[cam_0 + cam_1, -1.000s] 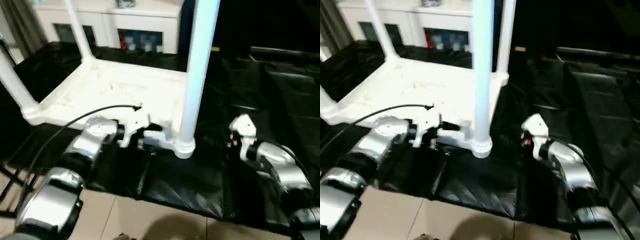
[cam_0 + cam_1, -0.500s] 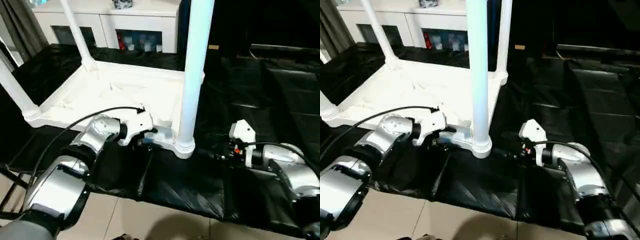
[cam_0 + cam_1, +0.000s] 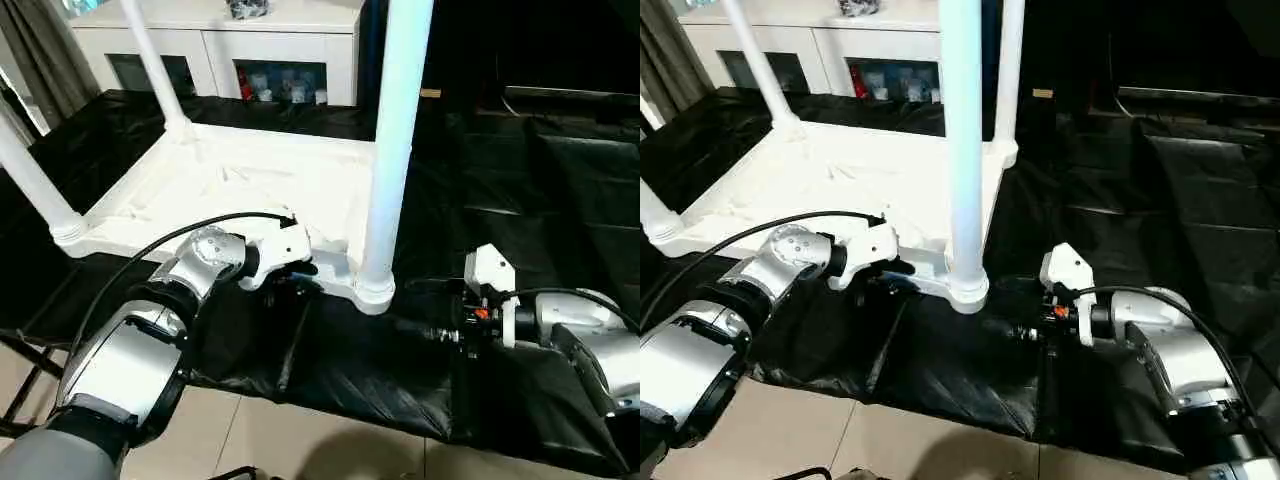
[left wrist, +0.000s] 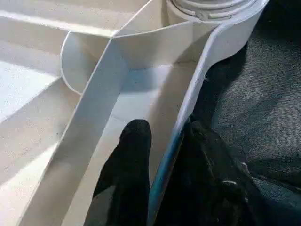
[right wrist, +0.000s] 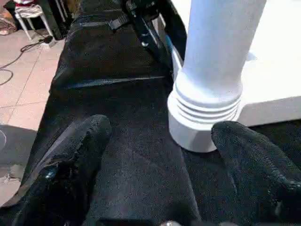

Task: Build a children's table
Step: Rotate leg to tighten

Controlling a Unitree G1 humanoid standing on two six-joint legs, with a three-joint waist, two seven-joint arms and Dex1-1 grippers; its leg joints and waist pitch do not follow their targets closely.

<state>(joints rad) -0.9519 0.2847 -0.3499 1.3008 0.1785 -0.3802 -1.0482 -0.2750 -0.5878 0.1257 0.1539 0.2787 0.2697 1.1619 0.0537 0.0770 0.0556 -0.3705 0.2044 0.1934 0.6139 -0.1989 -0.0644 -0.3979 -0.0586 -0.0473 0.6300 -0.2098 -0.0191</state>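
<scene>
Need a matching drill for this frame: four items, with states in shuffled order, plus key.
1. left end effector
2. right end effector
3. nearest leg
4. tabletop

A. upside down on the black sheet
B. upright in a corner socket
C. fingers astride the tabletop's rim
D. open, facing the near corner socket, apart from it

Pairs: 1-C, 2-D, 3-B, 4-A

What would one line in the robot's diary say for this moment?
tabletop: upside down, legs up | left gripper: astride rim beside near leg | right gripper: open, facing that leg's socket
</scene>
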